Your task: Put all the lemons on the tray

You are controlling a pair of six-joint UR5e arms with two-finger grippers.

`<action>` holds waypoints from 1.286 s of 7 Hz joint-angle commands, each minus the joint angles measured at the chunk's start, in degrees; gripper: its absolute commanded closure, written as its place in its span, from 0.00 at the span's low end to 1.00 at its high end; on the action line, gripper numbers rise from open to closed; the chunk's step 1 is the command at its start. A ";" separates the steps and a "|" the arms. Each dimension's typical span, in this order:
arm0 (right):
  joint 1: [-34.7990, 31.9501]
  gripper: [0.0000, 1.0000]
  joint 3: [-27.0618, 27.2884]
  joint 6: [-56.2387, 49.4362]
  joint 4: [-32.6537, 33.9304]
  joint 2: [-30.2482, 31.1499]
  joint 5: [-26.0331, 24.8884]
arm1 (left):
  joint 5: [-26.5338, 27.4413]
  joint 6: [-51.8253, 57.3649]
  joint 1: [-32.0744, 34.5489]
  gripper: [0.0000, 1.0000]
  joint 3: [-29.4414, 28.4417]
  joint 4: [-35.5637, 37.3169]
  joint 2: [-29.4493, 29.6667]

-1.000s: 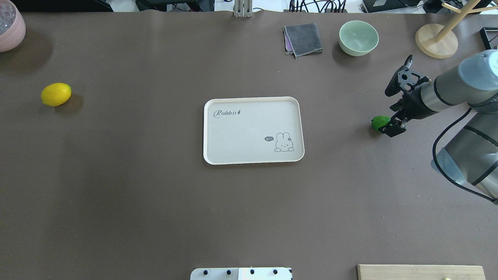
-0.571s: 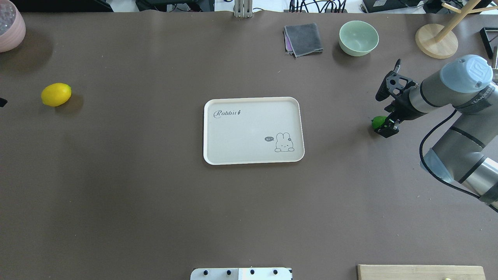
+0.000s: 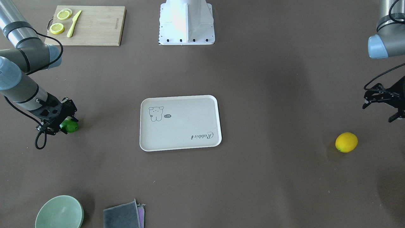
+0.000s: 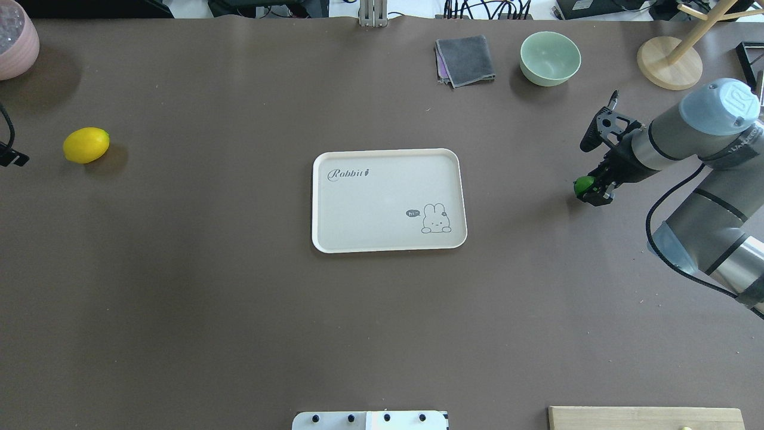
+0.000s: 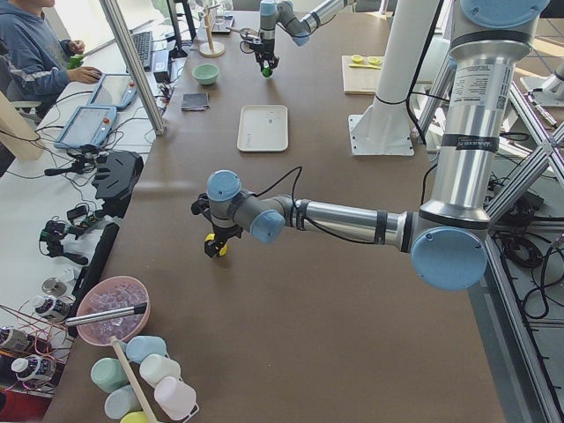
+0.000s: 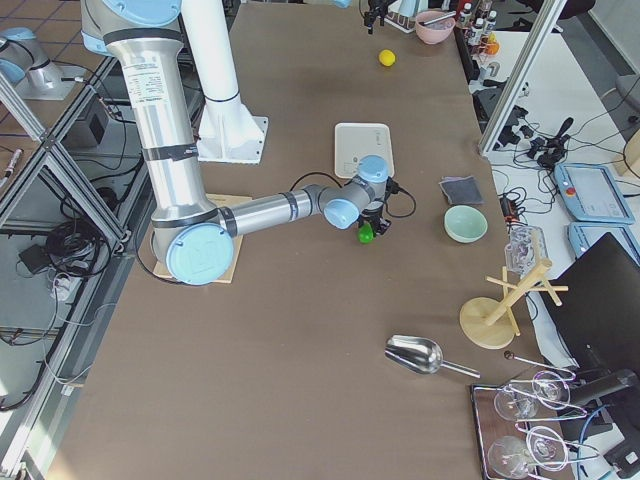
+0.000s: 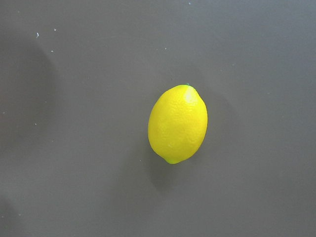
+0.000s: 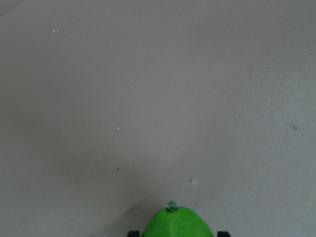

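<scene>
The off-white tray (image 4: pixel 382 197) lies at the table's middle with nothing on it. The green lemon (image 4: pixel 581 184) sits at the right, between the fingers of my right gripper (image 4: pixel 592 191). The gripper is closed around it, at or just above the table. The right wrist view shows the green lemon's tip (image 8: pixel 177 224) between both fingertips. The yellow lemon (image 4: pixel 86 144) lies on the table at the far left. My left gripper (image 3: pixel 378 113) hangs open and empty above and beside the yellow lemon (image 3: pixel 346 142). The left wrist view shows the lemon (image 7: pixel 177 123) from above.
A green bowl (image 4: pixel 550 57), a grey cloth (image 4: pixel 465 60) and a wooden stand (image 4: pixel 668 63) are along the far edge. A pink bowl (image 4: pixel 15 42) is at the far left corner. A bamboo board (image 3: pixel 85 25) with lemon slices and a knife is near the robot base.
My right arm lowered a little and the gripper closed on the green lemon, which shifted slightly with it. My left gripper came into view at the overhead view's left edge.
</scene>
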State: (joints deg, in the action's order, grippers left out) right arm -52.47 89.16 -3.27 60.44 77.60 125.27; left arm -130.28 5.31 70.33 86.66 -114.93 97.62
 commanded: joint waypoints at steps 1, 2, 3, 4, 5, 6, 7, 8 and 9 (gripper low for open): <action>-1.23 1.00 2.15 5.52 2.48 -3.49 3.57 | 1.59 0.14 -1.60 0.05 -5.08 -0.56 5.28; -0.71 1.00 2.94 10.77 3.10 -5.86 3.57 | 3.69 1.70 -2.47 0.06 -7.71 -0.56 8.43; 3.04 1.00 3.65 20.83 3.19 -8.06 3.23 | 4.24 3.37 -3.96 0.08 -10.26 -0.47 10.55; 5.95 1.00 3.83 28.94 3.20 -10.25 2.44 | 4.42 3.39 -4.76 0.08 -10.98 -0.56 10.84; 9.98 1.00 3.74 37.02 3.28 -12.02 -1.92 | 4.42 3.48 -5.38 0.08 -13.08 -3.78 10.84; 11.94 1.00 3.74 41.63 4.41 -13.16 -4.05 | 4.42 3.74 -5.47 0.09 -15.27 -5.90 10.93; 13.52 1.00 3.65 44.20 6.95 -14.48 -4.59 | 4.42 4.00 -5.82 0.09 -15.73 -5.75 10.84; 14.76 1.00 3.83 48.23 9.06 -16.23 -6.08 | 4.33 3.57 -5.91 0.11 -16.26 -5.75 11.10; 15.90 1.00 3.57 48.61 9.35 -17.03 -7.92 | 4.16 3.30 -6.08 0.36 -16.87 -5.48 12.06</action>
State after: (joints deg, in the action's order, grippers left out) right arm -38.09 92.88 43.32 68.64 61.89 119.37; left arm -125.96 8.91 64.45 70.54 -120.52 108.88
